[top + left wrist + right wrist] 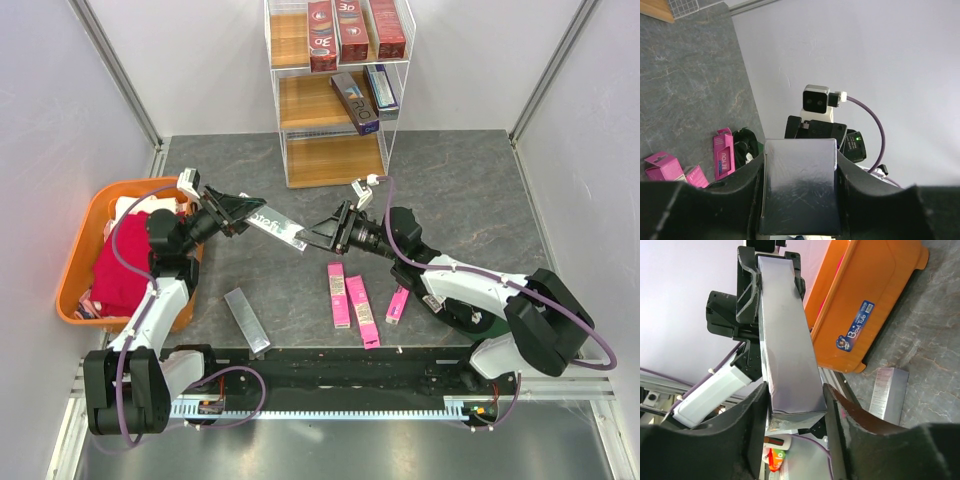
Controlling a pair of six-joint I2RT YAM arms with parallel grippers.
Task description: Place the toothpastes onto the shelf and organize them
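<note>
silver toothpaste box [278, 228] is up off the worktop [470, 180], spanning the gap between my two pincers, in front of the shelf [335, 160] and apart from it. my left pincer [250, 215] is pinching its left end. in the left wrist view the box fills the space between both fingers, and they touch its sides. my right pincer [308, 238] is pinching the other end. in the right wrist view the box end sits tight between the two fingers and the box runs away toward the left pincer.

three pink toothpaste boxes [362, 310] lie flat on the worktop just nearer than the held box, close together beside my right arm. a second silver box [247, 320] lies flat by my left arm, well apart from the pink ones.

the shelf stands at the far side of the worktop. three red toothpaste boxes [350, 30] sit side by side on its top tier. two dark toothpaste boxes [355, 100] are on the right part of the middle tier, the bigger one angled.

orange tub [78, 250] sits at the left edge of the worktop beside my left arm, with a red cloth [125, 265] in it.
</note>
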